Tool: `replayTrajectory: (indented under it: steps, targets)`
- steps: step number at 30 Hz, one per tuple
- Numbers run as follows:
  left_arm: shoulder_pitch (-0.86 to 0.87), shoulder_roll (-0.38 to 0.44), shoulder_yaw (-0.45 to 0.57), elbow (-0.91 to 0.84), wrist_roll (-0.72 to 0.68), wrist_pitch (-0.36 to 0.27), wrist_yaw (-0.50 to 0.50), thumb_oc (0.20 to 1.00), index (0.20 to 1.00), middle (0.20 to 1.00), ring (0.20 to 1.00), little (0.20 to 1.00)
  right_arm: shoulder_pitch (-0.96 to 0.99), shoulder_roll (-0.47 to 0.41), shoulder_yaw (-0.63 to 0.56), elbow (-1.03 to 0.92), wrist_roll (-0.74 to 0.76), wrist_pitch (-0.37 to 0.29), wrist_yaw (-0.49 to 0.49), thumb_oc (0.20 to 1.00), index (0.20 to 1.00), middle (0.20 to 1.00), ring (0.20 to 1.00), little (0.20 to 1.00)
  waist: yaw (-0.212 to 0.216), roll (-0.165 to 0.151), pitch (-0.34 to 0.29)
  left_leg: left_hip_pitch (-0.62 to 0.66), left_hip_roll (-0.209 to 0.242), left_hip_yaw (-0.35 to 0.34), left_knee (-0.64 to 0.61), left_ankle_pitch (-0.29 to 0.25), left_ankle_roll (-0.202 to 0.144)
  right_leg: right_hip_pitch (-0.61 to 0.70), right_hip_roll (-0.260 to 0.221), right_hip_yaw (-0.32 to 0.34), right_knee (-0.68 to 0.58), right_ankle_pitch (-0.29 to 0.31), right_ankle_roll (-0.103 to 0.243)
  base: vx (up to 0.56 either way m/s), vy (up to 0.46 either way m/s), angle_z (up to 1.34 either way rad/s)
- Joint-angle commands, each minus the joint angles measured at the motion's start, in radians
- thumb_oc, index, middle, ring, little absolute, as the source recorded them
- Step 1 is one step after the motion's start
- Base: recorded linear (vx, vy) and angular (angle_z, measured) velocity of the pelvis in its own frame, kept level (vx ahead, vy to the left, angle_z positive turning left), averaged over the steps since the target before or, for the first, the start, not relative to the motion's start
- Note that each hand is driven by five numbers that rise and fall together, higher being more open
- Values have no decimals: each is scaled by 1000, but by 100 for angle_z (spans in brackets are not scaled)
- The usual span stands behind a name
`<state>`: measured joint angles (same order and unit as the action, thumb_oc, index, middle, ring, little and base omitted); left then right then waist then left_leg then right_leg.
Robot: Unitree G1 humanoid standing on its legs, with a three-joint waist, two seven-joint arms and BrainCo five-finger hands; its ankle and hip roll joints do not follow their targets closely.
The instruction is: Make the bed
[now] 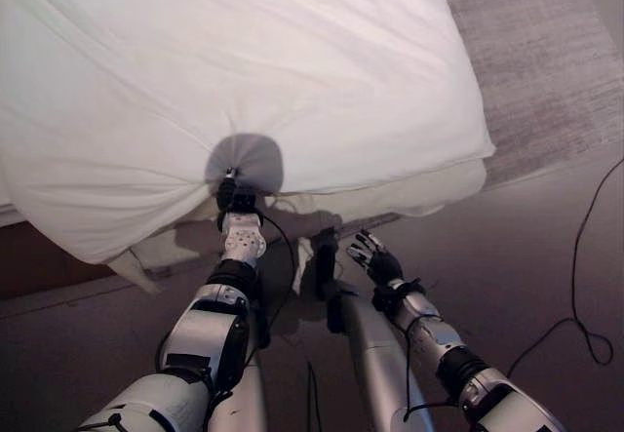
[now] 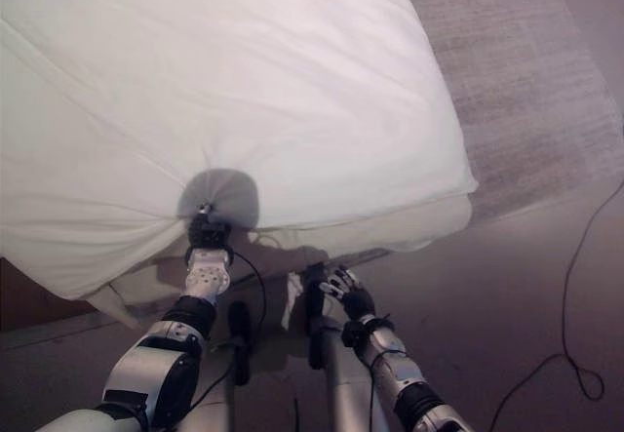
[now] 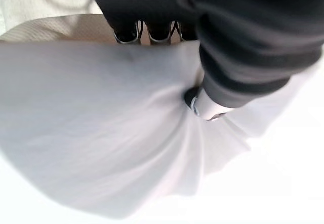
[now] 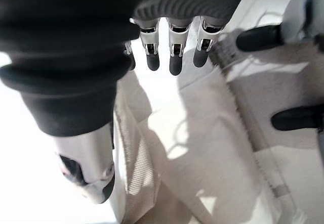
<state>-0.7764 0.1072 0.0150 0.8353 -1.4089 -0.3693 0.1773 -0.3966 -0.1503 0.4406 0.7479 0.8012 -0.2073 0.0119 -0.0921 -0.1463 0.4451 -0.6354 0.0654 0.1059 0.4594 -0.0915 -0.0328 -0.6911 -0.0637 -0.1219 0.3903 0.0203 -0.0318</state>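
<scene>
Left robot hand [image 1: 234, 196] pinches the near edge of the white duvet [image 1: 244, 71], its fingers curled under the soft cloth and its thumb [image 3: 200, 102] pressed on top, so folds fan out from the grip. This puffy, smooth duvet covers the bed, its rounded corner hanging above the mattress [image 1: 429, 193]. Right robot hand [image 1: 372, 256] hangs over the floor [image 1: 526, 256] beside the bed, fingers relaxed and spread, holding nothing. A grey woven rug [image 1: 546, 52] lies alongside.

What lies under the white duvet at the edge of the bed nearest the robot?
Under the white duvet, a loose cream cloth shows. The left hand pinches the duvet there, its fingers partly covered. Farther in, everything is hidden.
</scene>
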Motion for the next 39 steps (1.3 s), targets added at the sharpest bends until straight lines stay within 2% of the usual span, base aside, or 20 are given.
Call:
replayTrajectory:
  steps: [1, 6, 11, 16, 21, 24, 29, 30, 31, 33, 36, 37, 39]
  targets:
    - [-1, -52, -61, -122, 26, -17, -86, 200, 200, 200, 200, 200, 35, 0, 5, -64, 80, -54, -5, 1000, 1000, 1000, 1000, 1000, 11, 60, -51, -57, -29, -20, -71, 65, 3, 7, -26, -3, -29, -24, 121, -7, -1, 5]
    - [89, -75, -100, -285, -9, -13, -139, 200, 200, 200, 200, 200, 20, 38, -20, -89, 260, -62, 40, 1000, 1000, 1000, 1000, 1000, 40, 77, -30, -49, -41, -26, -81, 71, 10, 17, -29, -10, -32, -24, 120, 0, 0, 0]
    - [171, -95, -155, -454, -48, 12, -195, 200, 200, 200, 200, 200, -13, 86, -16, -92, 454, -28, 104, 1000, 1000, 1000, 1000, 1000, 70, 90, -9, -38, -54, -36, -104, 83, 16, 26, -34, -20, -38, -21, 119, 6, -16, 5]
    - [209, -103, -209, -599, -63, -3, -200, 200, 200, 200, 200, 200, -65, 132, 19, -99, 608, 22, 137, 1000, 1000, 1000, 1000, 1000, 108, 101, 20, -19, -67, -52, -114, 85, 16, 48, -39, -36, -41, -29, 120, 12, -28, 17]
    - [226, -96, -246, -715, -50, -15, -187, 200, 200, 200, 200, 200, -102, 146, 62, -138, 683, 79, 156, 1000, 1000, 1000, 1000, 1000, 131, 107, 38, -11, -75, -66, -119, 90, 17, 57, -46, -50, -33, -34, 119, 10, -29, 16]
    - [233, -93, -256, -758, -46, -22, -183, 200, 200, 200, 200, 200, -115, 152, 62, -165, 719, 77, 160, 1000, 1000, 1000, 1000, 1000, 138, 109, 42, -9, -77, -70, -119, 91, 18, 57, -49, -52, -32, -34, 119, 5, -8, 11]
    - [248, -83, -250, -840, -16, -70, -148, 200, 200, 200, 200, 200, -136, 167, 35, -226, 786, 38, 163, 1000, 1000, 1000, 1000, 1000, 151, 118, 46, -7, -85, -77, -119, 90, 24, 58, -51, -55, -26, -33, 119, 3, 11, 3]
    - [251, -76, -229, -860, 11, -106, -109, 200, 200, 200, 200, 200, -147, 168, -10, -259, 827, -1, 163, 1000, 1000, 1000, 1000, 1000, 154, 123, 46, -10, -88, -80, -119, 90, 25, 56, -53, -58, -24, -34, 120, 0, 0, 0]
    - [251, -76, -230, -862, 13, -106, -106, 200, 200, 200, 200, 200, -147, 168, -10, -259, 827, -1, 163, 1000, 1000, 1000, 1000, 1000, 154, 124, 46, -10, -88, -80, -118, 90, 25, 56, -53, -58, -24, -34, 120, 0, 0, 0]
    - [264, -71, -192, -877, 52, -141, -50, 200, 200, 200, 200, 200, -150, 165, -80, -307, 860, -58, 166, 1000, 1000, 1000, 1000, 1000, 156, 132, 47, -12, -91, -84, -120, 91, 26, 53, -56, -63, -20, -38, 120, 0, 0, 0]
    - [272, -65, -171, -888, 81, -160, -19, 200, 200, 200, 200, 200, -148, 157, -121, -336, 863, -98, 162, 1000, 1000, 1000, 1000, 1000, 156, 135, 43, -20, -93, -85, -122, 97, 28, 44, -57, -66, -17, -36, 120, -8, 20, 9]
    - [286, -42, -123, -893, 121, -172, 4, 200, 200, 200, 200, 200, -150, 139, -199, -360, 870, -155, 149, 1000, 1000, 1000, 1000, 1000, 157, 142, 42, -21, -94, -87, -117, 90, 29, 41, -61, -67, -9, -43, 122, -15, 21, 9]
    - [290, -31, -105, -898, 135, -178, 13, 200, 200, 200, 200, 200, -154, 134, -224, -368, 872, -170, 143, 1000, 1000, 1000, 1000, 1000, 158, 144, 41, -24, -94, -86, -115, 89, 30, 37, -62, -68, -6, -42, 123, 0, 34, 3]
